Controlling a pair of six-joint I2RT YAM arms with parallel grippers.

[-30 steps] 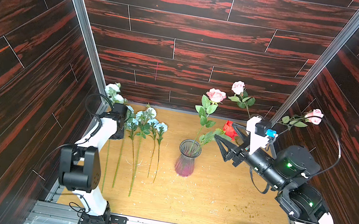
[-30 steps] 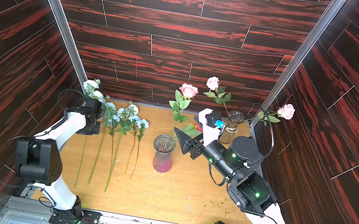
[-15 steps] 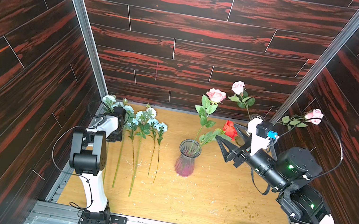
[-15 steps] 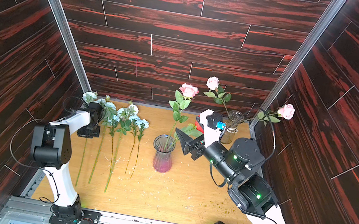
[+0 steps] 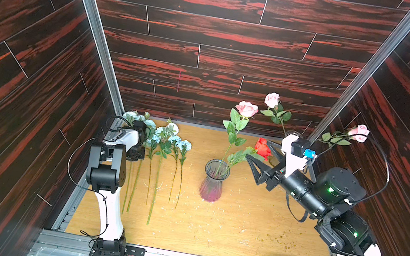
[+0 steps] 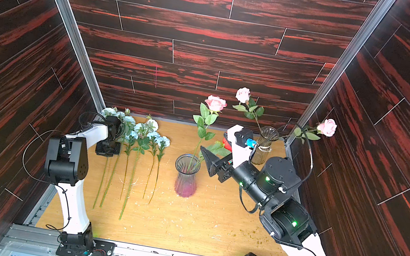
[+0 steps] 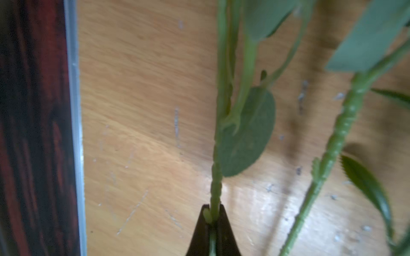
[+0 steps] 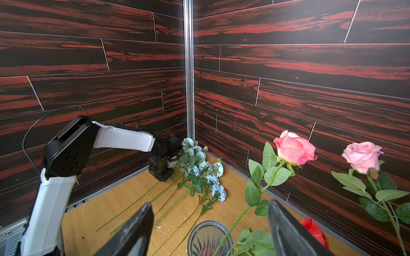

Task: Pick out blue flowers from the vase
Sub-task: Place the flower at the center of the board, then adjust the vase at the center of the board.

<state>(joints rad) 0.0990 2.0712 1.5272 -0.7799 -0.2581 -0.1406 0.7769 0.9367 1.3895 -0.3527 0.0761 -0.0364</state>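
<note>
Blue flowers (image 5: 165, 138) out of the vase (image 5: 211, 189), laid side by side on the worktop (image 5: 238, 225) near its left edge, blooms toward the back left corner. Left gripper (image 7: 214, 213) clamped together on the thin stalk of one of them. Right gripper (image 8: 209, 203) with jaws wide apart, holding nothing, near the vase rim, close to a pink rose (image 8: 294, 149) and a red rose (image 5: 262, 147).
</note>
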